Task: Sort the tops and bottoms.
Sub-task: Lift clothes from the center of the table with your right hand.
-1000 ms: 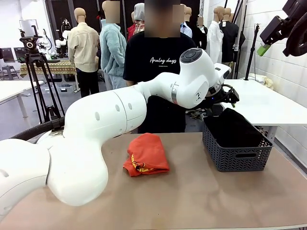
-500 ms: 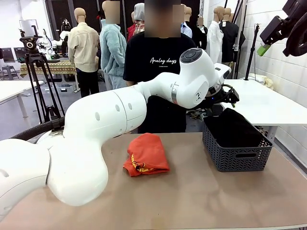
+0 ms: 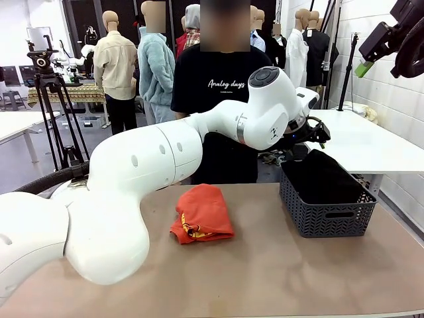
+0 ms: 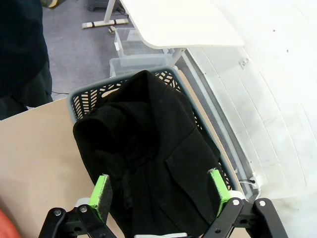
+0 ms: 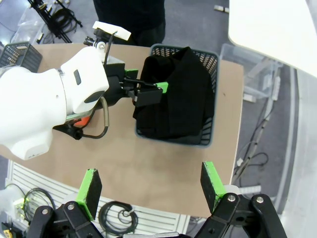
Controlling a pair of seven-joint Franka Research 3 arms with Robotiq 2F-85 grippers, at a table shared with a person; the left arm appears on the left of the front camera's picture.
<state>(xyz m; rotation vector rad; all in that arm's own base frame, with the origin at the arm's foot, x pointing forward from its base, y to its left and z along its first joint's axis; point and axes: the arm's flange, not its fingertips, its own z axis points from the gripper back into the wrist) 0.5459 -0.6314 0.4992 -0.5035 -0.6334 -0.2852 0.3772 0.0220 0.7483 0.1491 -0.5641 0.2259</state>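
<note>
A folded orange-red cloth top bears a small yellow print; plain black cloth bottoms fill a dark grey lattice plastic basket, right.

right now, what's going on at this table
The left end effector hovers open over a grey basket holding a black garment. The orange-red top lies folded on the table, not yet sorted. The right end effector is open, high above. A person stands at the far side.
</note>
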